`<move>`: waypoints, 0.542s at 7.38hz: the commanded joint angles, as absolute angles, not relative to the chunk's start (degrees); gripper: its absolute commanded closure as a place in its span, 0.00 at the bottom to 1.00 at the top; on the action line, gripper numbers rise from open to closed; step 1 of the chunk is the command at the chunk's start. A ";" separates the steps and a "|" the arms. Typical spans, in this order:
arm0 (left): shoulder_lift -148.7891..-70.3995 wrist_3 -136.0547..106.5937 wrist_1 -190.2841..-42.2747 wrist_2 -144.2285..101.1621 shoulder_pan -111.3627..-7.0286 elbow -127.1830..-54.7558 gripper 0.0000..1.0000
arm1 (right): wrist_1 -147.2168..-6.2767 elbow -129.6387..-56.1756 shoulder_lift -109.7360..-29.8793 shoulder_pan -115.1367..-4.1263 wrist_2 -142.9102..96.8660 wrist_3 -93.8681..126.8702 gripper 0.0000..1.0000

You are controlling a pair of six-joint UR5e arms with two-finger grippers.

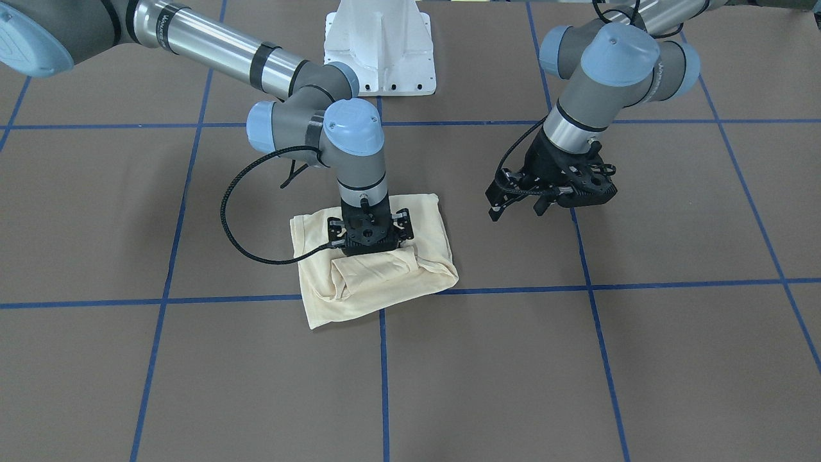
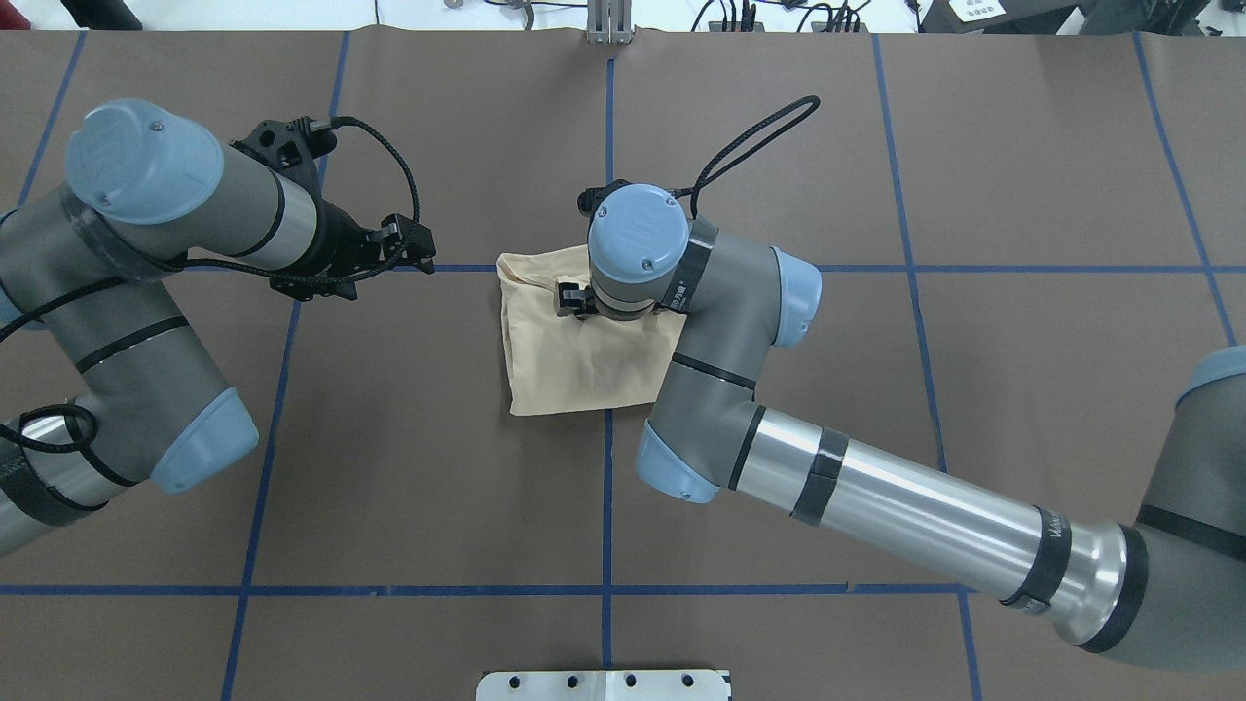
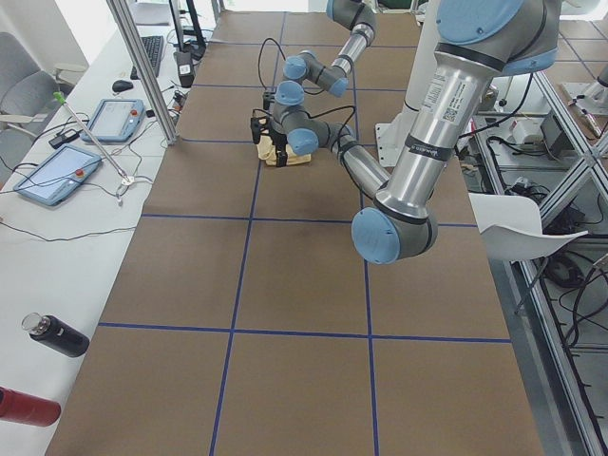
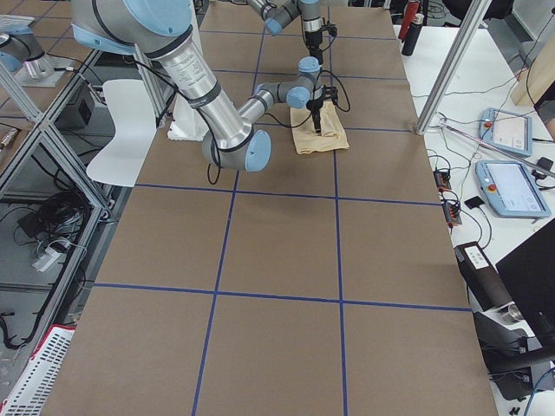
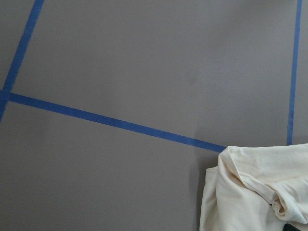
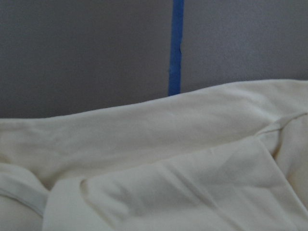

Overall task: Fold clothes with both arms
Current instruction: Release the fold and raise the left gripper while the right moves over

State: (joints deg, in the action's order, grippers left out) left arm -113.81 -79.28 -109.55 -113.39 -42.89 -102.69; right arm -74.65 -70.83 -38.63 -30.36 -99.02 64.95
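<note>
Brown blue-taped worktop (image 1: 641, 359) | T-shirt (image 1: 378, 282) mid-worktop, well off every edge, folded into a compact bundle | right claw (image 1: 370, 247) pressed onto it, open or closed I cannot tell | left claw (image 1: 516, 208) spread, empty, beside it | likely left: flatten loose roll

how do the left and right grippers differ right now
The right gripper points straight down at the folded T-shirt; the left gripper hangs tilted over bare table. The left gripper's jaws look open; the right gripper's are hidden. Both are black two-finger grippers.
</note>
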 commanded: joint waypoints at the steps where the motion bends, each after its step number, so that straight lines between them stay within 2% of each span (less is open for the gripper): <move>1: -113.38 -79.28 -109.60 -113.29 -42.89 -102.74 0.01 | -71.49 -66.03 -36.04 -31.20 -96.34 64.43 0.01; 3: -113.38 -79.54 -109.60 -113.38 -42.89 -102.74 0.01 | -64.44 -58.40 -32.81 -33.65 -95.45 64.34 0.02; 4: -113.38 -79.63 -109.60 -113.38 -42.89 -102.74 0.01 | -64.34 -58.10 -31.57 -34.79 -95.28 63.38 0.02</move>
State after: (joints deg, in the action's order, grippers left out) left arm -113.40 -79.51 -109.60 -113.37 -42.89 -102.74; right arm -65.83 -60.25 -33.56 -33.19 -95.62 64.16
